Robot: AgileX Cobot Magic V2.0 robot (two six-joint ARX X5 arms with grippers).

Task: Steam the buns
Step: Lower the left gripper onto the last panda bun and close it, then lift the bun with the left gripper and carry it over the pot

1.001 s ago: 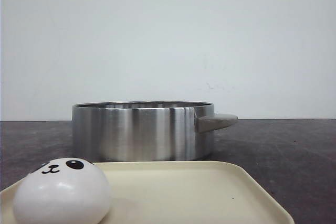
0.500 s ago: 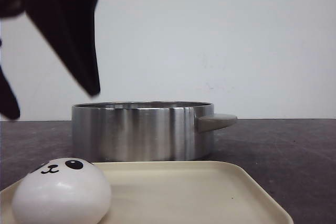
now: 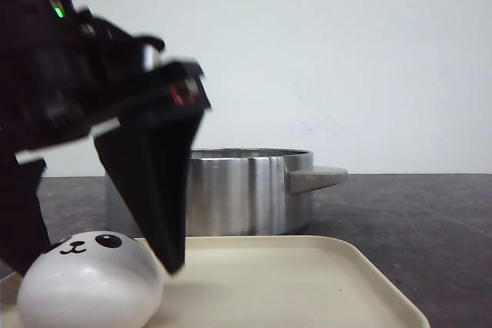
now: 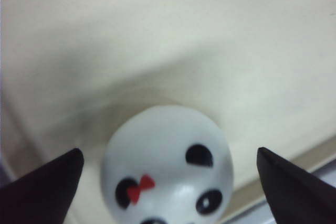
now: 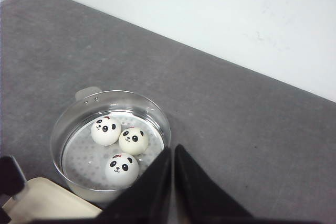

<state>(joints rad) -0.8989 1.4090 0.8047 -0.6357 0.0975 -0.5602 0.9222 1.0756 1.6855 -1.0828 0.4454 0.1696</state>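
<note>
The front camera sits low, almost level with the worktop (image 3: 430, 220), looking forward across the cream tray (image 3: 323, 282) to the steel pot (image 3: 254, 190) and a blank wall. The left wrist camera hangs close above the tray (image 4: 220, 40), looking steeply down onto one panda bun (image 4: 167, 161), which the front view also shows (image 3: 88, 286). The right wrist camera looks down from high and far, sharing the pot (image 5: 68, 124) and a tray corner (image 5: 47, 203) with the front view.

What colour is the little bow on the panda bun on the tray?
Red. The bow on the bun shows best in the left wrist view.
</note>
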